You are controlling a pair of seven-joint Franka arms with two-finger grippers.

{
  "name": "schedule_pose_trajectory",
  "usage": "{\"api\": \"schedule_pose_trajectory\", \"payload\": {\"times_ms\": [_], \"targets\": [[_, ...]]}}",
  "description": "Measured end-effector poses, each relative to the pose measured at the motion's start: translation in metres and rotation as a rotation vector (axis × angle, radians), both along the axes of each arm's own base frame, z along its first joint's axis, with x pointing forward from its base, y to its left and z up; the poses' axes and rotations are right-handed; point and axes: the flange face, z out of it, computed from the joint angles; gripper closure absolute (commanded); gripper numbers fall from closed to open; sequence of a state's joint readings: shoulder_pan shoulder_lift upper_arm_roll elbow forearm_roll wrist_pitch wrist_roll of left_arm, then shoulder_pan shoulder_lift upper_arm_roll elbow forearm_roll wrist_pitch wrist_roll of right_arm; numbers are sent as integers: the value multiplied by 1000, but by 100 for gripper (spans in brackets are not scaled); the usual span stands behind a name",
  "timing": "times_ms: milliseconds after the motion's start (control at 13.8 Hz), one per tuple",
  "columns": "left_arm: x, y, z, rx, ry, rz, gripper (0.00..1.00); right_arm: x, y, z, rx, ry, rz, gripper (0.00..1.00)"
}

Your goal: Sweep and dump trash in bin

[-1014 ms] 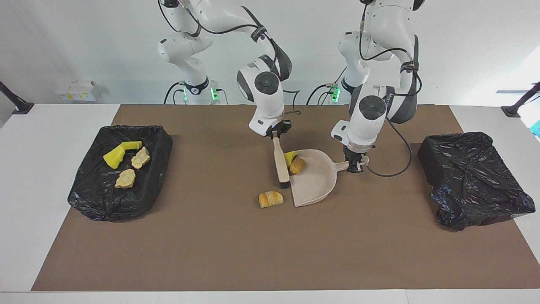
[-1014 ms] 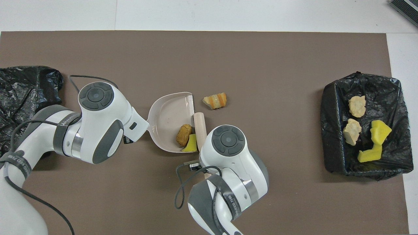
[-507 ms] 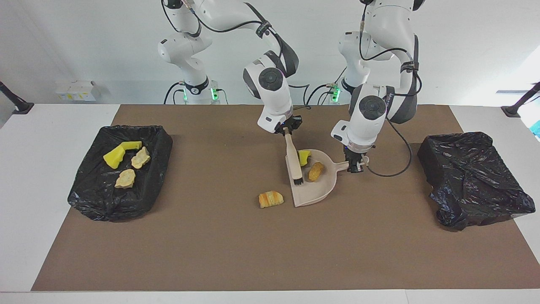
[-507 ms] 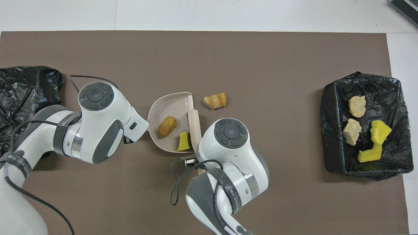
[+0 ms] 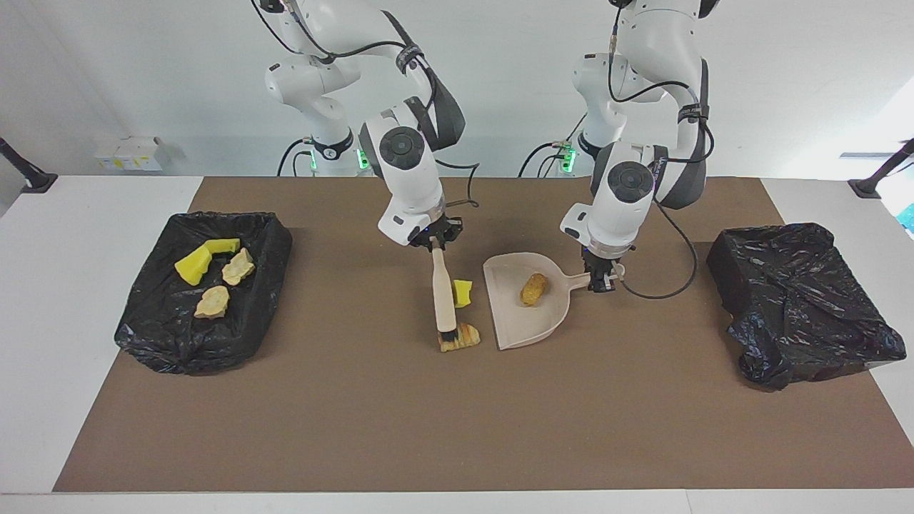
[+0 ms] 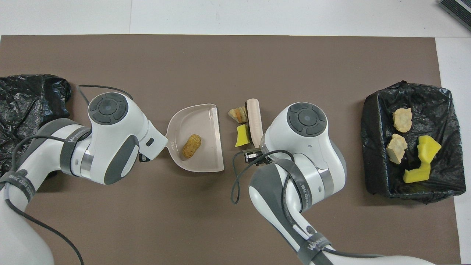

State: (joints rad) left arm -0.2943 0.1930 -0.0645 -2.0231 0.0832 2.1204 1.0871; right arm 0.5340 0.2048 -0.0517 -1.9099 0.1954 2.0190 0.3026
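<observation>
Two scraps (image 5: 460,315), perhaps touching, lie between brush (image 5: 443,300) and dustpan (image 5: 550,318).

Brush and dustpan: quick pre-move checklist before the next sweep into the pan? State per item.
1. Right gripper shut on the brush handle: ok.
2. Left gripper shut on the dustpan handle: ok.
3. Dustpan lying on the mat, open edge facing the loose scraps: ok.
4. Brush bristles at the striped bread piece, on the side away from the pan: ok; contact cannot tell.
5. Yellow sponge bit in the pan: not ok; it lies on the mat between brush and pan.
6. Brown bread piece resting inside the pan: ok.
</observation>
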Motion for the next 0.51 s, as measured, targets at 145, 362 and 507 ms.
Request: {"api": "schedule_pose_trajectory", "payload": {"times_ms": [145, 362, 507], "targets": [[0, 0, 0, 0, 0, 0, 100, 15, -17, 0, -1, -42, -5, 100], [0, 0, 0, 0, 0, 0, 100, 31, -33, -19, 2, -62, -10, 100], [0, 0, 0, 0, 0, 0, 100, 33, -26, -30, -1, -57, -2, 100]]}}
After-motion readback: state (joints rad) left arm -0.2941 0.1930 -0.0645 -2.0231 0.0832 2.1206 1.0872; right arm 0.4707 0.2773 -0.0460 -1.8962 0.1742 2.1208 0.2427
